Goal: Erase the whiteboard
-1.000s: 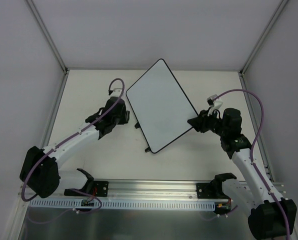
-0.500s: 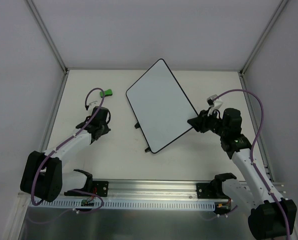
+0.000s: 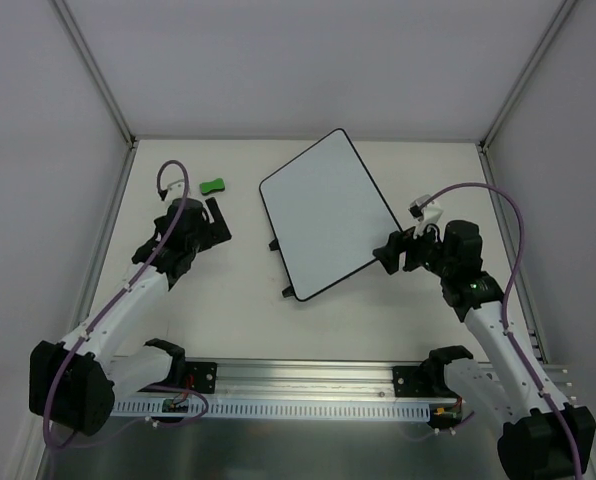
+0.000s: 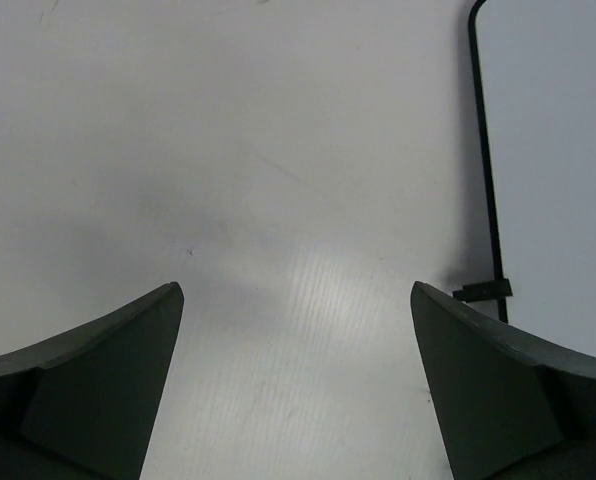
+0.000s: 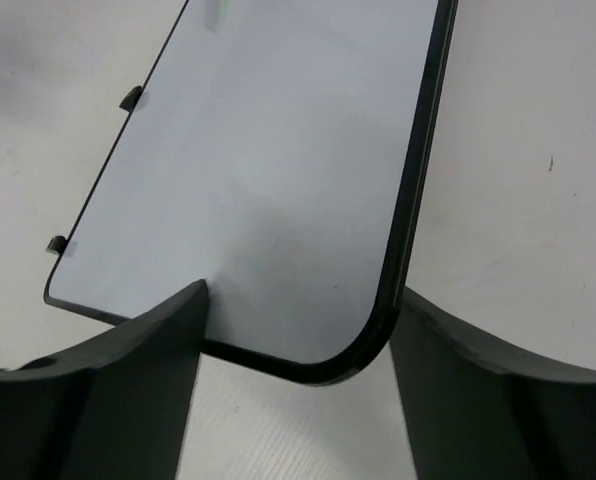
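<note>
- Though spread wide, gripping nothing: left gripper [image 3: 216,220] [image 4: 293,290], above bare table [image 3: 228,300], near green eraser [image 3: 212,185].
- Right gripper [image 3: 390,250] [image 5: 300,290]: jaws parted, straddling near corner of whiteboard [image 3: 328,215] [image 5: 278,180]; contact not determinable.
- Whiteboard: mid-table, askew, surface blank.
- Against half a second earlier: whiteboard rotated slightly; left gripper moved left beside eraser.

Lab robot cell: white panel walls [image 3: 278,60], aluminium rail [image 3: 308,375].
</note>
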`<state>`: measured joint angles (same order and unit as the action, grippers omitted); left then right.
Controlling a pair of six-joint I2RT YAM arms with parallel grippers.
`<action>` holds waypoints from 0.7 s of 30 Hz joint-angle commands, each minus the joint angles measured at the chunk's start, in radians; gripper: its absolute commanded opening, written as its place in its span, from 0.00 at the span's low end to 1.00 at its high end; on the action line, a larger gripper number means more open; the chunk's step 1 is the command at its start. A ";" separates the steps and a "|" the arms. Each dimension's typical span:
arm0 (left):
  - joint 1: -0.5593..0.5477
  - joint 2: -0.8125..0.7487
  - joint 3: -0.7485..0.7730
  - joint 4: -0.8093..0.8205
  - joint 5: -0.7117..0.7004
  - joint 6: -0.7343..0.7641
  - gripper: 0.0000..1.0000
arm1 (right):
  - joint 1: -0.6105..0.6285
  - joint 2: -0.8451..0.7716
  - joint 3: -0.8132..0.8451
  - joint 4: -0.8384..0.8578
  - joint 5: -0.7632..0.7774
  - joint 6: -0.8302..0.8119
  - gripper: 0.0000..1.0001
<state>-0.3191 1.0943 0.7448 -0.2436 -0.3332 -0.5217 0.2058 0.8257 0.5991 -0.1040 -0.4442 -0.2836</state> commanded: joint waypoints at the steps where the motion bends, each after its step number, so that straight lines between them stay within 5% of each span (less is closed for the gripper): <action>1: 0.006 -0.083 0.057 -0.032 0.033 0.038 0.99 | 0.009 -0.046 0.025 -0.046 0.067 -0.062 0.81; 14: 0.006 -0.234 0.033 -0.051 0.094 0.107 0.99 | 0.007 -0.094 0.039 -0.062 0.108 -0.034 0.91; 21: 0.006 -0.241 0.007 -0.054 0.146 0.092 0.96 | 0.009 -0.066 0.036 -0.057 0.064 -0.023 0.79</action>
<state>-0.3191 0.8612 0.7670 -0.2943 -0.2405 -0.4339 0.2092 0.7486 0.6014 -0.1650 -0.3595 -0.3046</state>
